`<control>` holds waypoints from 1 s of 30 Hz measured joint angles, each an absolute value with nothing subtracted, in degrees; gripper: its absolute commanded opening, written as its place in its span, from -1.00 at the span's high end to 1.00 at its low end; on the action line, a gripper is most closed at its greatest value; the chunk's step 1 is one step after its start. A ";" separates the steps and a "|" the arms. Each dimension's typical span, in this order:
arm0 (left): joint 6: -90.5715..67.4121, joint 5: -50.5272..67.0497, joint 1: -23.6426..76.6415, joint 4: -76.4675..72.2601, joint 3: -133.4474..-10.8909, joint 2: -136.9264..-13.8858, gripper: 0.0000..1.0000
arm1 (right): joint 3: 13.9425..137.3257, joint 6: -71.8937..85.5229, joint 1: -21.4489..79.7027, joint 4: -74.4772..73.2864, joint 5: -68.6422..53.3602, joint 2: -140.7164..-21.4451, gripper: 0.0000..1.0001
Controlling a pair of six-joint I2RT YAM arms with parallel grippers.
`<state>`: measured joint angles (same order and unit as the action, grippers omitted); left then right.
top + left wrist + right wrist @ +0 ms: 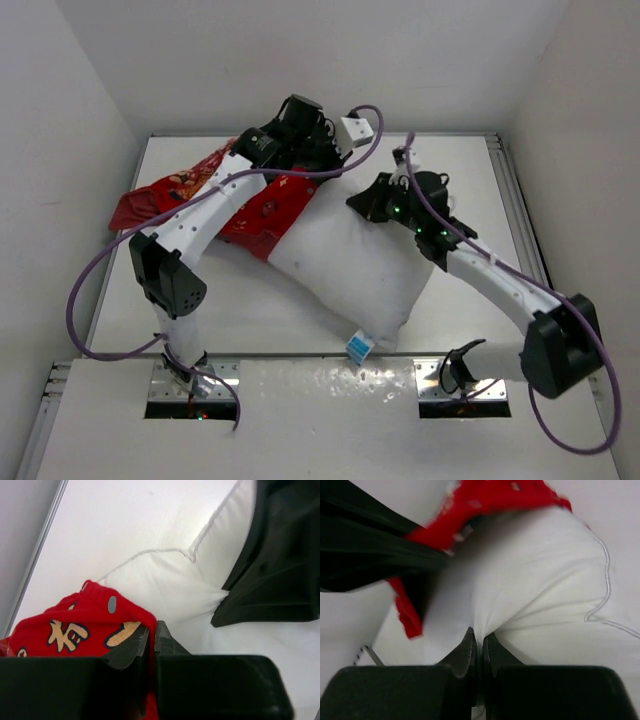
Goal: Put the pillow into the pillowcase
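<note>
The white pillow (350, 270) lies diagonally across the table, its blue-and-white tag (359, 348) at the near edge. The red printed pillowcase (170, 195) lies at the back left, its open end over the pillow's far corner. My left gripper (315, 150) is shut on the pillowcase's red hem (120, 612), beside the pillow's corner (165, 580). My right gripper (368, 200) is shut on a pinch of the pillow's white cover (535, 580) near that corner. The red hem (490, 500) shows just beyond it.
The white table (450, 160) is boxed in by white walls at the back and sides. A metal rail (515, 210) runs along its right edge. A small white box (357, 129) sits on the left arm's wrist at the back.
</note>
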<state>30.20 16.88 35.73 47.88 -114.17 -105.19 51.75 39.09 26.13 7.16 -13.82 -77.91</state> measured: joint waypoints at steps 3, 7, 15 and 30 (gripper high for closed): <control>30.20 20.16 35.40 47.92 -115.09 -105.12 1.00 | 47.79 41.71 26.13 15.57 -10.76 -71.02 1.00; 30.11 23.68 35.03 47.86 -115.15 -105.10 1.00 | 45.45 43.64 26.83 24.60 -7.40 -67.94 1.00; 34.76 32.25 36.47 54.26 -117.49 -105.16 1.00 | 41.82 46.74 29.08 29.34 1.87 -72.71 1.00; 40.60 28.95 25.10 51.70 -83.20 -89.97 1.00 | 50.83 30.00 22.17 4.03 -4.49 -70.63 -0.98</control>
